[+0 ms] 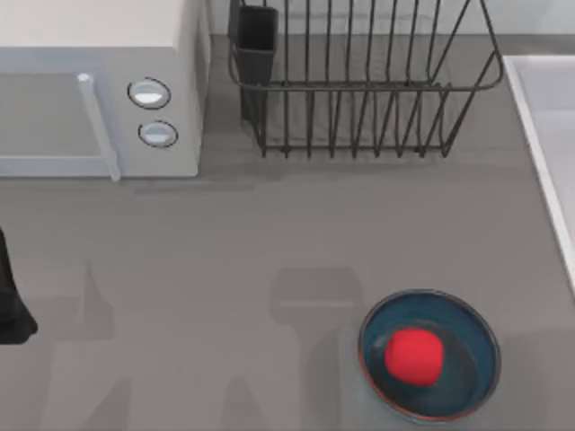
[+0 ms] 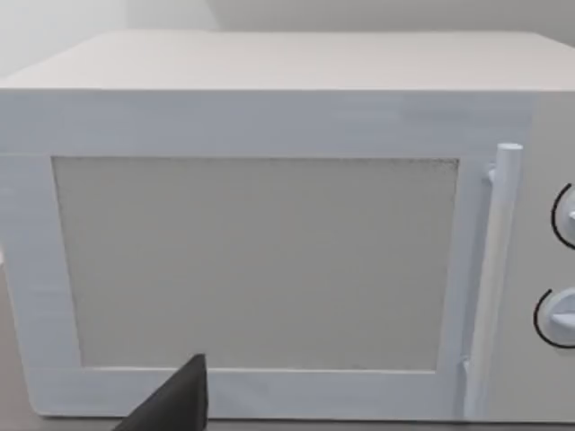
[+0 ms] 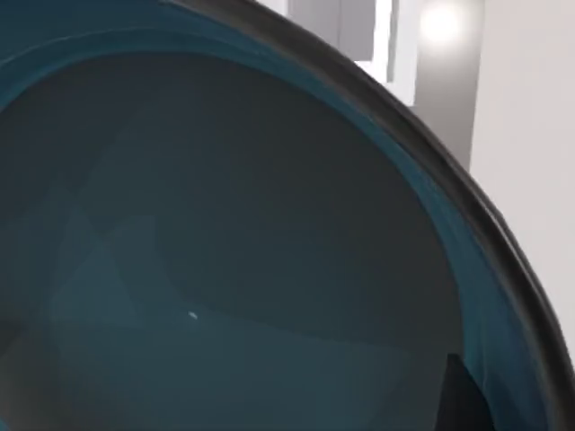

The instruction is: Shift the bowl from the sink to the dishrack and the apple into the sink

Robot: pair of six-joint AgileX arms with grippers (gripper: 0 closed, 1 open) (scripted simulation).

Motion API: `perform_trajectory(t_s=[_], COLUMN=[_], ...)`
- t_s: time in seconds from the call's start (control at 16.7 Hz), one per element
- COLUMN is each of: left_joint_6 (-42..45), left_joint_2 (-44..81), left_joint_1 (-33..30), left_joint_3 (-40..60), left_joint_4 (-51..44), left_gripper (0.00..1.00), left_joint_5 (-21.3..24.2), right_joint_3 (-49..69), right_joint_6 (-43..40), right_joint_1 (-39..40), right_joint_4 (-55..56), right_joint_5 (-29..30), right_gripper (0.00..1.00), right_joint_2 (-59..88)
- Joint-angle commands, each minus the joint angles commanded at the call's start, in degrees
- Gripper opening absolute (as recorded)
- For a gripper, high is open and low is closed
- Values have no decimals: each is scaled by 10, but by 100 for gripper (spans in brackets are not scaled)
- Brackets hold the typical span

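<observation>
The apple [image 1: 414, 356] lies inside a bowl [image 1: 429, 355] on the grey desk [image 1: 225, 251], but the bowl to be shifted is a second one at the sink [image 1: 546, 135], out of the top view. Taking the apple's bowl as landmark: the sink's pale raised rim runs along the top view's right edge, beyond the bowl and to its right, well apart from it. The dishrack [image 1: 359, 85] stands far beyond the bowl at the back of the desk, its black utensil cup [image 1: 255, 40] at the rack's left corner; nothing rests among its upright bars. A white microwave [image 1: 99, 90] sits well to the bowl's left and farther back, just beside the dishrack, with two round knobs [image 1: 150, 93] and a long handle [image 1: 99, 126] on its front.

The left arm [image 1: 11, 296] shows as a dark shape at the top view's left edge, far to the bowl's left. Its wrist view faces the microwave's door [image 2: 256, 260], with one dark fingertip [image 2: 175, 404] in front; how its jaws stand cannot be told.

The right wrist view sits very close to the second, empty bowl's teal inner wall [image 3: 225, 251], its dark rim [image 3: 431, 162] curving across, and a dark fingertip [image 3: 463, 395] shows near the rim. Whether the right jaws are wide or closed cannot be told.
</observation>
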Motion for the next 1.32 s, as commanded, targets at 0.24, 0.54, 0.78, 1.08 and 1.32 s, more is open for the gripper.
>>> perform_trajectory(t_s=[0.24,0.54,0.78,1.08,1.32], left_joint_6=[0,0,0,0,0], left_joint_2=[0,0,0,0,0], left_joint_1=[0,0,0,0,0], left_joint_3=[0,0,0,0,0], left_joint_4=[0,0,0,0,0], left_gripper=[100,100,100,100,100], left_joint_5=[0,0,0,0,0], right_joint_3=[15,11,-1,-8,-8], right_joint_6=[90,216,307,380,401], right_joint_1=[170,433,625,776,817], right_joint_4=[145,370,566,767,831], right_joint_5=[86,216,319,423,461], right_gripper=[0,0,0,0,0], right_joint_2=[23,64,82,80,72])
